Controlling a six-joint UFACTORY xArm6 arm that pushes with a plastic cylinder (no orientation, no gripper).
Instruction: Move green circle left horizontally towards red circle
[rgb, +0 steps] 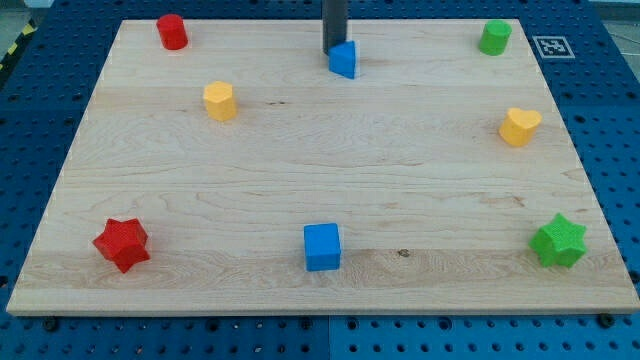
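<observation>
The green circle (494, 37) stands near the board's top right corner. The red circle (172, 31) stands near the top left corner, at about the same height in the view. My tip (333, 52) is at the top middle of the board, touching or just left of a small blue block (344, 59). The tip is far to the left of the green circle, roughly midway between the two circles.
A yellow block (219, 101) sits left of middle and a yellow heart (519, 126) at the right. A red star (122, 244), a blue cube (322, 246) and a green star (558, 241) lie along the bottom. The wooden board (320, 180) rests on a blue perforated table.
</observation>
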